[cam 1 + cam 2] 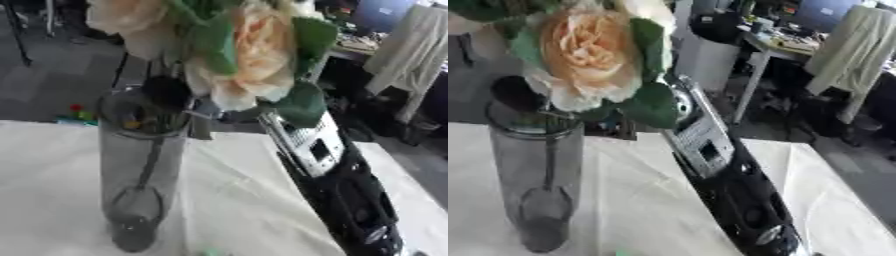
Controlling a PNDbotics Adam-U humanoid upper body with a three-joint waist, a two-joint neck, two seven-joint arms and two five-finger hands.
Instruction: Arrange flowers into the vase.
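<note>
A tall clear glass vase [140, 170] stands on the white tablecloth at the left. A thin stem [150, 165] runs down inside it to the bottom. Right above its mouth are peach roses: a large one [254, 55] with green leaves [302, 102], and a second one [122, 20] at the top left. My right forearm [710, 145], black and silver, rises from the lower right up to the flowers. Its hand is partly hidden behind the leaves and blossom beside the vase rim. My left hand shows in neither view.
The white cloth [236, 200] covers the table around the vase. Small red and green objects [77, 114] lie at the far left edge. A bit of green [208, 253] shows at the bottom edge. Beyond the table are a desk and a chair with a pale garment [850, 50].
</note>
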